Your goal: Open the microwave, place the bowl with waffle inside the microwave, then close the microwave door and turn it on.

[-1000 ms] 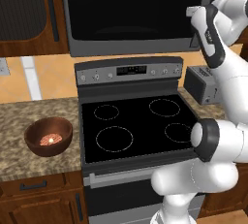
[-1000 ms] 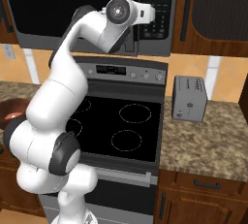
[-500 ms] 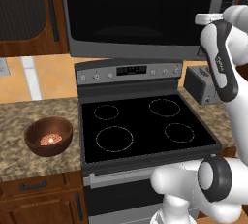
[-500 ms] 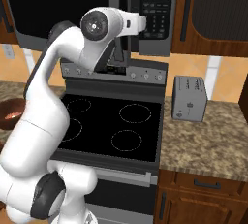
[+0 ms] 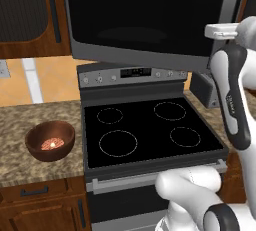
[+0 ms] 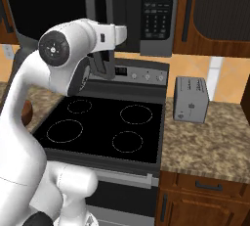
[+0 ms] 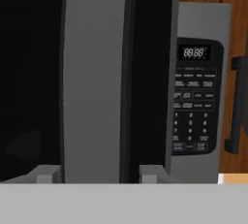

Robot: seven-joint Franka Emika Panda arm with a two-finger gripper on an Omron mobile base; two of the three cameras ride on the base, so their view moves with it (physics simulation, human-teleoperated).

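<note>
Gripper at the microwave door handle

In the hand view the gripper (image 7: 95, 173) has its fingertips spread either side of the microwave door (image 7: 94, 72) handle; contact cannot be judged. The microwave (image 6: 156, 14) keypad sits just right of it. The bowl (image 5: 50, 140) holding the waffle (image 5: 52, 143) rests on the counter (image 5: 30, 120), far below and left, well apart.

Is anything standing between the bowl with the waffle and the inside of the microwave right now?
Yes, the microwave door. Its dark glass covers the front of the microwave above the stove, but it is slightly ajar. The bowl, with the waffle in it, sits on the counter left of the stove.
</note>
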